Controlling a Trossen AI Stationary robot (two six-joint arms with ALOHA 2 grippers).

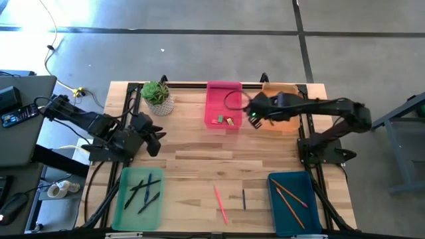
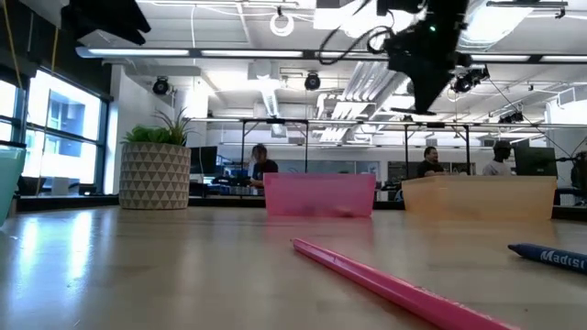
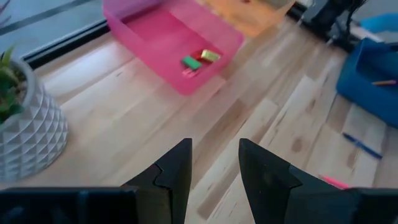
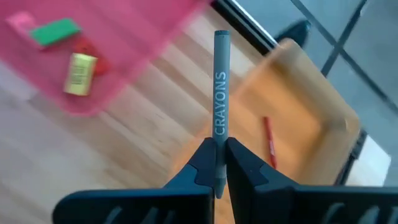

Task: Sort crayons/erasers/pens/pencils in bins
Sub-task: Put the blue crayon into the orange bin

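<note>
Pale plank-wood tabletop (image 1: 199, 156), near to far. At front edge: light green translucent tray (image 1: 138, 196) with dark pens (image 1: 145, 191); long pink pencil (image 1: 220, 203) and short blue crayon (image 1: 244, 198) loose on planks; dark teal tray (image 1: 297, 202) with orange pencils (image 1: 289, 195). Mid-table: left gripper (image 3: 214, 168) idle, fingers parted, holding nothing. Farther back: right gripper (image 4: 219, 167) raised between pink tray (image 1: 224, 105) and orange tray (image 1: 282, 109), clamped on grey-blue paper-wrapped crayon (image 4: 221, 93) lettered CRAYONS, lower end showing below fingers. Green, red, yellow erasers (image 1: 225, 120) in pink tray; red crayon (image 4: 268, 142) in orange tray. Potted plant (image 1: 157, 97) at back.
</note>
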